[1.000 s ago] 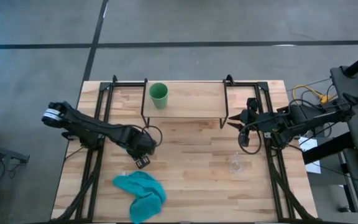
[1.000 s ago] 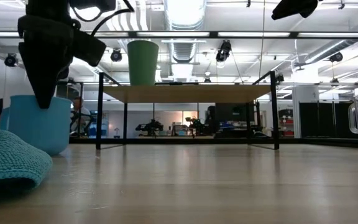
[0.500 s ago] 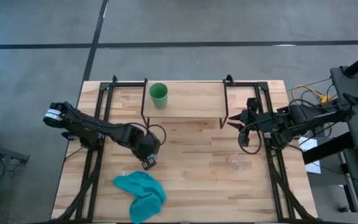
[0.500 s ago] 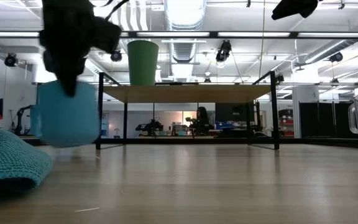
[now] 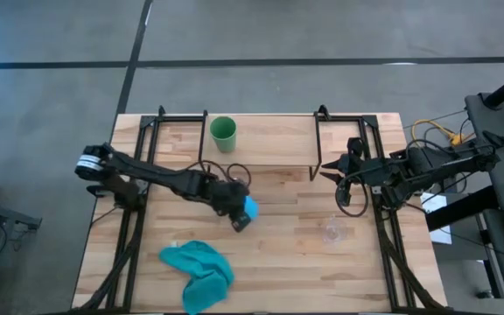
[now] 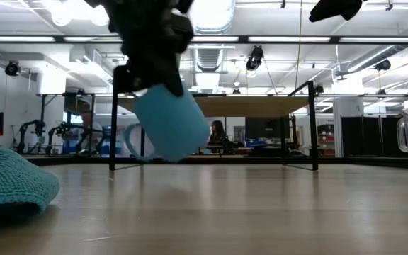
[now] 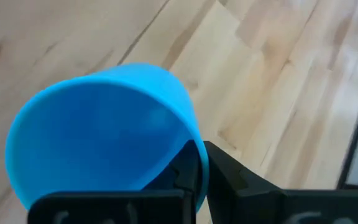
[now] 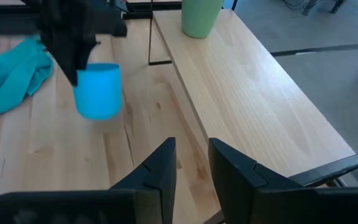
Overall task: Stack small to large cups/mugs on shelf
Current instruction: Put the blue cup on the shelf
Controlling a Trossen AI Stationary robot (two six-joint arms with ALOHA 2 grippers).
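Blue mug [image 6: 170,126], tilted, apparently clamped in left end effector [image 5: 237,217], off table.

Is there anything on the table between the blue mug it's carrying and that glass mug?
No. From above, only bare wood lies between the blue mug and the glass mug.

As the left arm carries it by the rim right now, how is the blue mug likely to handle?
The blue mug hangs tilted from the left gripper, pinched at one wall, so it may swing or slip if jolted. It looks thin-walled and opaque like plastic, so probably light and not fragile. Its handle could snag the shelf edge. The right gripper waits by the shelf.
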